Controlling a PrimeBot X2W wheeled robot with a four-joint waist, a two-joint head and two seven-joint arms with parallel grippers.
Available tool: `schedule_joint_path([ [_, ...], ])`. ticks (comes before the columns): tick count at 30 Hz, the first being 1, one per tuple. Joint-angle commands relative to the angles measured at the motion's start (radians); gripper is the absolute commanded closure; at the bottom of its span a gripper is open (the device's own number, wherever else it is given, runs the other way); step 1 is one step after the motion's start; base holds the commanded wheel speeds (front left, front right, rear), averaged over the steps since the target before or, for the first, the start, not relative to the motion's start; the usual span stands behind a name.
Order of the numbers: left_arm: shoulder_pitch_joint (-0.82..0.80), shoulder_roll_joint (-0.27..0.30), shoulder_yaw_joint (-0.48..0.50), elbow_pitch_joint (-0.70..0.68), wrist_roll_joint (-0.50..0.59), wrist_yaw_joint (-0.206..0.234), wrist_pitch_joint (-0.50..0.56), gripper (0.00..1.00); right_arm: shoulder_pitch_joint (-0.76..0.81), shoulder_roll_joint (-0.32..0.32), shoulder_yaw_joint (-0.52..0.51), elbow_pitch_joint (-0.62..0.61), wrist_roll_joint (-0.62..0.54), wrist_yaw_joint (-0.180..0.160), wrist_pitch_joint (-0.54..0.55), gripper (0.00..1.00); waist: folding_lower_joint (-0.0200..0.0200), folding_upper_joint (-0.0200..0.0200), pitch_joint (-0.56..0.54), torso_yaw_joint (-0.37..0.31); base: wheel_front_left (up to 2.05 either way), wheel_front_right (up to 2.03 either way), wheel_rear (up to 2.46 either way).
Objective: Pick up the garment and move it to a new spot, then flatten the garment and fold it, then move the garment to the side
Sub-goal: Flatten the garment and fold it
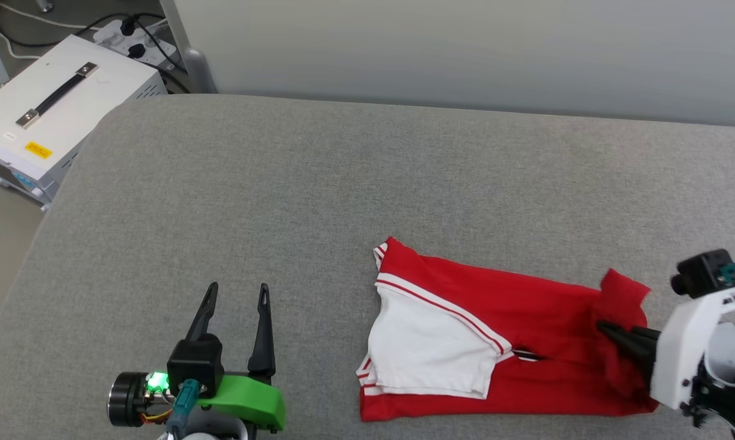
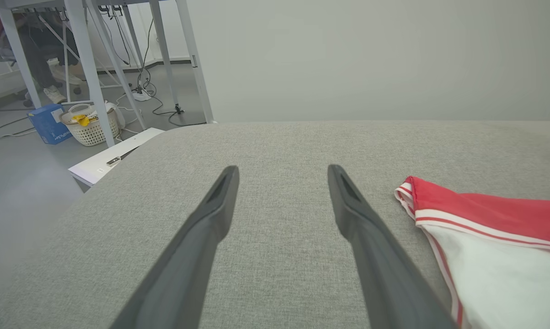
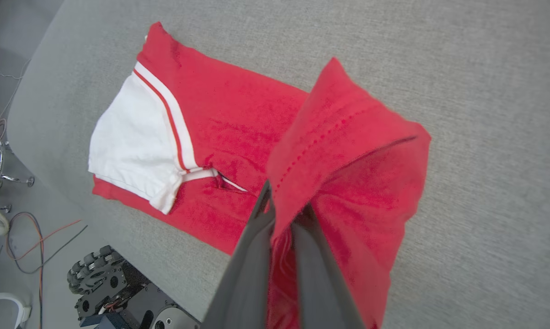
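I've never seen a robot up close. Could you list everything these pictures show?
shirt: one, red with a white sleeve, on the near right part of the pad, right end bunched up.
pad: one, grey, under the shirt.
case: one, white with a black handle, on the floor off the pad's far left corner.
power strip: one, white with black plugs, behind the case.
basket: one, white, on the floor beyond the pad.
blue box: one, blue, beside the basket.
left fingers: two, dark, open, over bare pad left of the shirt.
right fingers: two, dark, shut on the shirt's right end.
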Motion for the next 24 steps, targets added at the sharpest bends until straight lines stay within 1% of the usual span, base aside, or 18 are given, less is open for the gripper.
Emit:
schedule_joint_path([
  [1,-0.009,-0.006,0.003,0.000,0.013,-0.007,-0.006,0.00,-0.042,0.021,0.025,-0.011,-0.020,-0.001,0.010,1.00,0.0000,0.0036,0.018,0.009,0.00,0.00,0.00],
  [5,-0.030,-0.013,0.001,0.002,0.019,-0.015,-0.006,0.00,-0.139,0.074,0.128,-0.005,-0.075,-0.001,0.032,1.00,0.0000,0.0036,0.044,0.020,0.00,0.00,0.00],
  [11,-0.056,-0.022,0.003,0.005,0.024,-0.021,-0.006,0.00,-0.291,0.155,0.298,0.059,-0.122,-0.001,0.028,1.00,0.0000,0.0036,0.079,0.032,0.00,0.00,0.00],
  [16,-0.072,-0.028,0.003,0.009,0.026,-0.024,-0.006,0.00,-0.407,0.224,0.415,0.150,-0.138,-0.001,0.001,1.00,0.0000,0.0036,0.099,0.040,0.00,0.00,0.00],
  [20,-0.081,-0.032,0.001,0.014,0.025,-0.025,-0.006,0.00,-0.470,0.272,0.487,0.237,-0.145,-0.001,-0.024,1.00,0.0000,0.0036,0.109,0.047,0.00,0.00,0.00],
  [24,-0.089,-0.034,0.000,0.017,0.025,-0.026,-0.006,0.00,-0.506,0.298,0.551,0.339,-0.179,-0.001,-0.050,1.00,0.0000,0.0036,0.114,0.053,0.00,0.00,0.00],
])
